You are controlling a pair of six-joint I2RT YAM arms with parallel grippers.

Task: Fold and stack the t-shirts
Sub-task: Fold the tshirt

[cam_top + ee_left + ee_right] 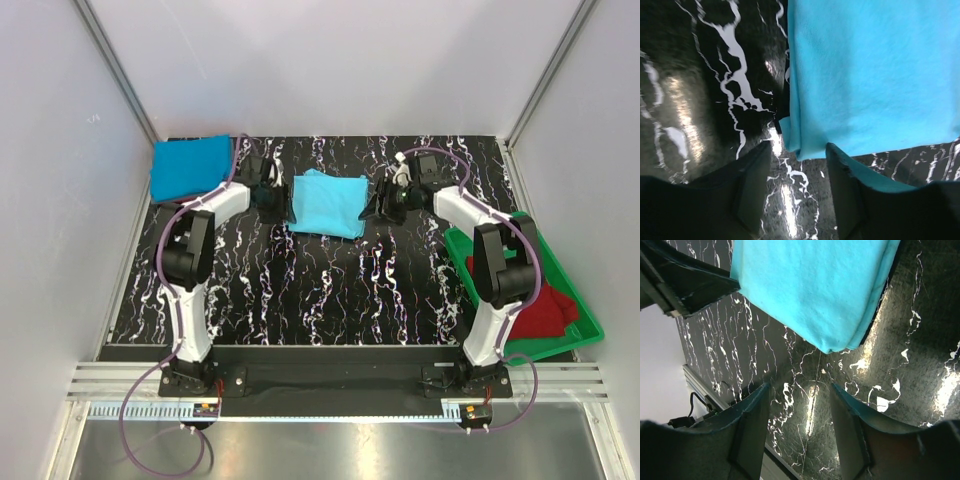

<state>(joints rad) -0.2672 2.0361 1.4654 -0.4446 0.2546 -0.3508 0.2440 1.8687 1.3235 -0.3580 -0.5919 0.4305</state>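
Three groups of t-shirts are showing in the top view. One light turquoise t-shirt (328,205) is lying folded in a rough square on the marbled black table (320,290), near the far middle. One deeper blue t-shirt (190,167) is lying folded in the far left corner, well apart from the turquoise one. Dark red cloth (545,312) is sitting in a heap inside the one green tray (556,262) at the right edge. How many red shirts are making this heap, I cannot tell.

Two arms are reaching toward the turquoise t-shirt, one from each side. The left gripper (278,196) is standing just beside the shirt's left edge. In the left wrist view its two fingers (747,190) are standing apart, and one corner of the shirt is lying at the mouth of the gap, not pinched. The right gripper (384,202) is standing just beside the shirt's right edge. In the right wrist view its two fingers (752,425) are also standing apart with only bare table between them, and the folded corner of the shirt is lying a little ahead of the tips. Neither gripper is holding anything.
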